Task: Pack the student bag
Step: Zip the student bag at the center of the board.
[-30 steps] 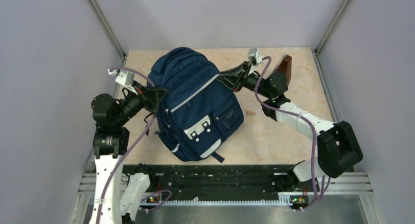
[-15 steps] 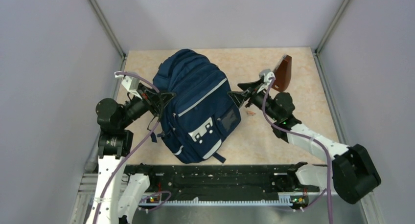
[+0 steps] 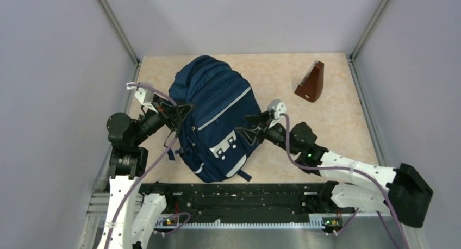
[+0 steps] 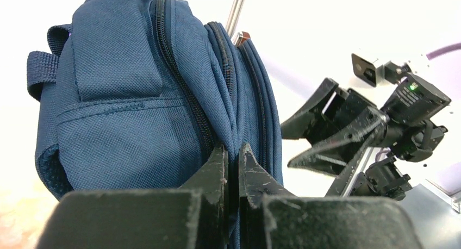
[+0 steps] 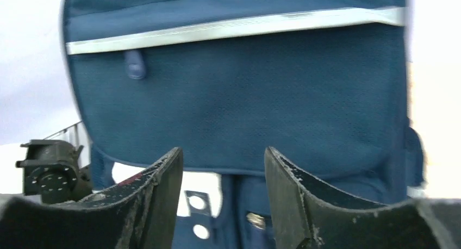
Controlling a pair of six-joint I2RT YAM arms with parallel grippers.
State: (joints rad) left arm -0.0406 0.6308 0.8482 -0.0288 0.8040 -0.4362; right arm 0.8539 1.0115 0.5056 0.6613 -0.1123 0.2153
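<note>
Nearest, left side: the left gripper [image 4: 232, 165] has its fingers pinched together on a fold of the bag [image 3: 217, 118], between the zip lines of its side panel. It is a thin grip, on cloth only. Right side: the right gripper [image 5: 222, 151] has its jaws apart and faces the front pocket under the pale trim stripe. It is close to the cloth and holds nothing; I cannot tell whether it touches. The bag is held upright left of centre over the table [image 3: 337, 116], top up, white pocket patches toward the near edge. The zips in the left wrist view look closed. Handling, judged: soft woven shell with no stiff frame showing, so it will sag and fold when lifted by one point. It is bulky for these fingers and probably light if unfilled. The weave should give fair friction; it looks neither slippery nor fragile. Best holds: a zip pull for opening, a seam ridge, the webbing loop or a strap; flat panels offer little to pinch. One gripper should anchor while the other pulls, or the whole bag may slide. Far right, well apart: a brown wedge [image 3: 311, 83].
</note>
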